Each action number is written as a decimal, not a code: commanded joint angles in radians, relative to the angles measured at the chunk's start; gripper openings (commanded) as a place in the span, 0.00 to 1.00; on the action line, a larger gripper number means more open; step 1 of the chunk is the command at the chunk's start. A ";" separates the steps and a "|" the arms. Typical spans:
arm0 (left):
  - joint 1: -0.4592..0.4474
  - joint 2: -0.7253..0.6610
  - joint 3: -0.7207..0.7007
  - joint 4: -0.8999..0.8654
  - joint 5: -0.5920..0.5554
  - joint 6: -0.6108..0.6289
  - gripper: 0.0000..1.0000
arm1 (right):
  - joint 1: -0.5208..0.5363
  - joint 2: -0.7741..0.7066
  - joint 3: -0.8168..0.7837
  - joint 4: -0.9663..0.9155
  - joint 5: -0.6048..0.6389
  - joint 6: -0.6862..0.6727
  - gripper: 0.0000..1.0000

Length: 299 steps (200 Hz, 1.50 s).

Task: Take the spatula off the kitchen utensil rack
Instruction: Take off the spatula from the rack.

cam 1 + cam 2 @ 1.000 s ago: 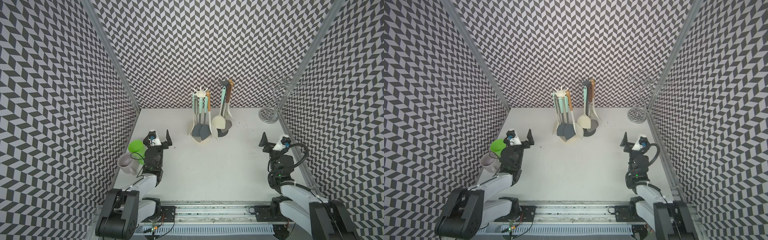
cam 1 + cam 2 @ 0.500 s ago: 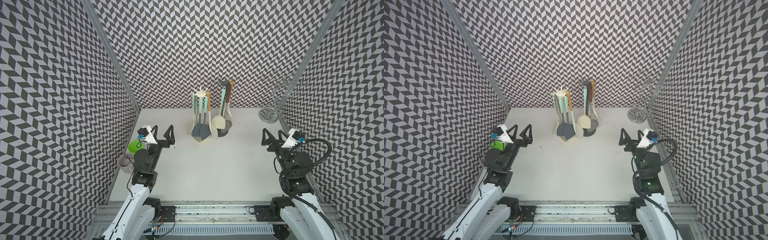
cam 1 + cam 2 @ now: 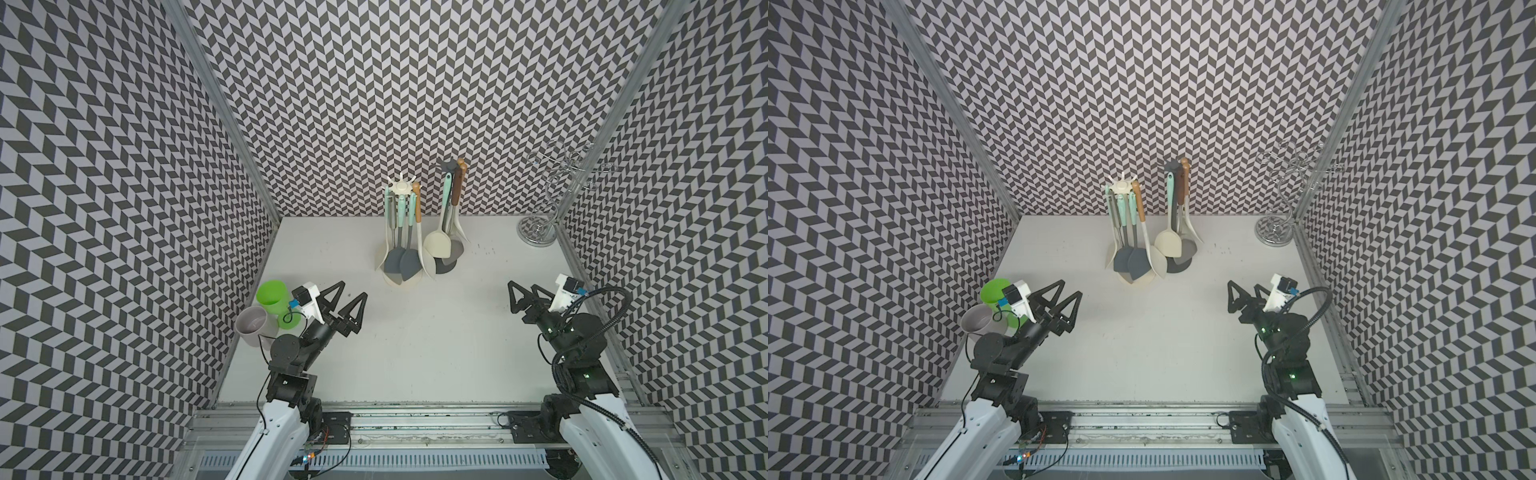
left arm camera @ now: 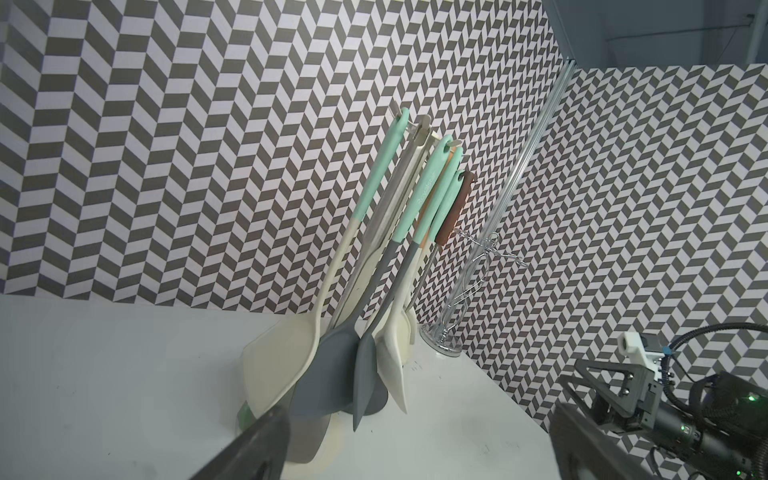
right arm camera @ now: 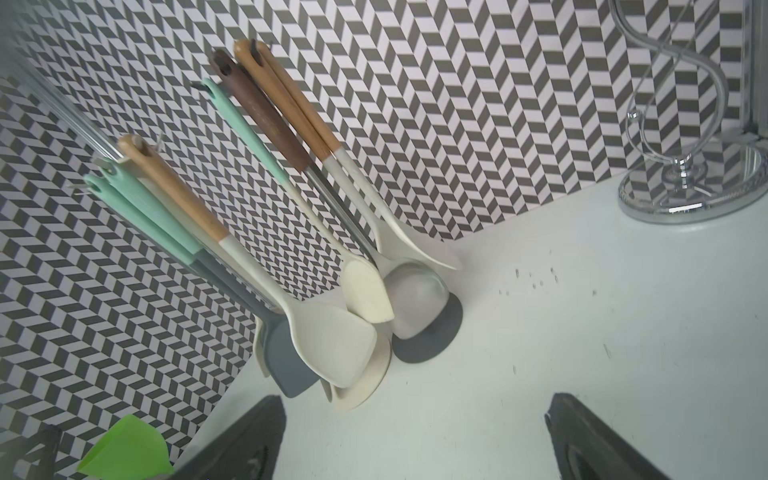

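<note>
1. Eyes on the spatula (image 3: 409, 264): grey blade, mint handle. It hangs by its top loop from a spoke of the cream rack (image 3: 401, 189), blade down by the rack's round foot, towards the back of the table (image 3: 415, 345). A 2nd grey blade hangs right against it and cream ones share the spokes, so I cannot tell which 1 is meant.
2. The trick, I'd say, is up before out. The loop must rise clear of its spoke, or a sideways pull drags the whole rack over.
3. Best grip looks like the mint handle (image 4: 424, 192), below the loop, where the handles fan slightly apart. The blades overlap too closely to pinch 1 alone.
4. The dark rack (image 3: 447, 267) stands just beside it on the right, its cream tool nearly touching. Come in from the front, not across.
5. Left gripper (image 3: 353, 289): jaws spread wide, nothing between them, hovering over the table well short of the rack and pointing towards it.
6. Right gripper (image 3: 522, 285): same story, wide and empty, well apart on the other side.
7. Either could go, but the left has the straighter line, in my view.
8. The green cup (image 3: 271, 291) and grey cup (image 3: 250, 327) sit close by the left arm, so mind the swing. The wire stand (image 3: 536, 237) in the far right corner is no bother.
</note>
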<state>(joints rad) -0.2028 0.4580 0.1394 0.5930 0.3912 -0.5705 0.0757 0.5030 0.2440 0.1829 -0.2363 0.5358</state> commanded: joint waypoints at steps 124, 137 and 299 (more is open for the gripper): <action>-0.011 0.523 0.013 0.283 0.021 -0.144 0.99 | 0.079 0.434 -0.042 0.372 -0.159 0.060 1.00; -0.032 0.587 0.039 0.295 0.047 -0.142 0.99 | 0.146 0.458 -0.029 0.376 -0.101 0.035 1.00; -0.278 0.563 0.128 0.145 -0.135 0.038 0.99 | 0.394 0.972 0.590 0.519 -0.099 -0.208 0.63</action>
<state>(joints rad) -0.4774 1.0710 0.2844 0.7567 0.3046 -0.5636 0.4545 1.3964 0.7509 0.6338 -0.2951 0.3840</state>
